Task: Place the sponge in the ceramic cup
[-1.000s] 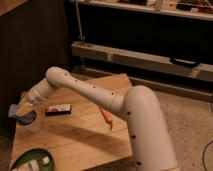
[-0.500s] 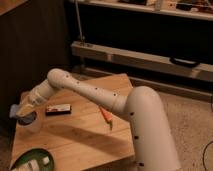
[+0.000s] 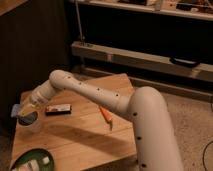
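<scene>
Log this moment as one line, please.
gripper: above ceramic cup | sponge: let go at cup rim, not yet inside | dark bar: flat, beside cup, apart

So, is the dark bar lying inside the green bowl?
No, the dark bar lies on the table; the gripper hangs over the ceramic cup.

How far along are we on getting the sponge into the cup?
Done: the sponge looks lifted off the table, up at the gripper on the table's left side. In hand: the gripper hovers at the left rim of the ceramic cup. Left: the sponge is at the rim, not inside, so it probably needs nudging into the mouth.
</scene>
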Available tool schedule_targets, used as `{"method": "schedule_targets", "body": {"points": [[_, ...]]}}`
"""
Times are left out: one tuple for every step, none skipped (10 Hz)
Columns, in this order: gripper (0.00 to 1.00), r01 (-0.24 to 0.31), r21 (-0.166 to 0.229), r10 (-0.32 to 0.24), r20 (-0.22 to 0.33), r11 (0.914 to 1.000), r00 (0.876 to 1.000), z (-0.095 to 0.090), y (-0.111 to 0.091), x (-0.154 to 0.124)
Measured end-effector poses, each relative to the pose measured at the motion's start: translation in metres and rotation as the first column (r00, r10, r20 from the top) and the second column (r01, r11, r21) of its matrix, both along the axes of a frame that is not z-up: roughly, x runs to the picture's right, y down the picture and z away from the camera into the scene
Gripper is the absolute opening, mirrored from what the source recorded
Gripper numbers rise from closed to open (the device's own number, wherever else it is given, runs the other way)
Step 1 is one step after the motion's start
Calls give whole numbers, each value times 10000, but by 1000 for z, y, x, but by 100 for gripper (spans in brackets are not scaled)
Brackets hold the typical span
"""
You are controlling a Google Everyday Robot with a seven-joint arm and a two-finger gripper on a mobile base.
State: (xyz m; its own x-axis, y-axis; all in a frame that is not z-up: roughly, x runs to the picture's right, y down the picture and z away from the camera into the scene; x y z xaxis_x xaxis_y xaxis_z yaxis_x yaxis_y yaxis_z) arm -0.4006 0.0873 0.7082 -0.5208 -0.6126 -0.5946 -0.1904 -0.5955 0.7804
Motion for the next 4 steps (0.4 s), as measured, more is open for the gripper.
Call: {"method": "schedule_targets", "body": {"points": [[80, -125, -115, 125, 5, 9999, 9999, 2, -1, 2], [80, -380, -383, 385, 123, 9985, 9992, 4, -4, 6], [80, -544, -486, 555, 233, 9973, 9982, 6, -5, 9], [80, -576, -603, 593, 271, 9965, 9979, 7, -6, 10]]}}
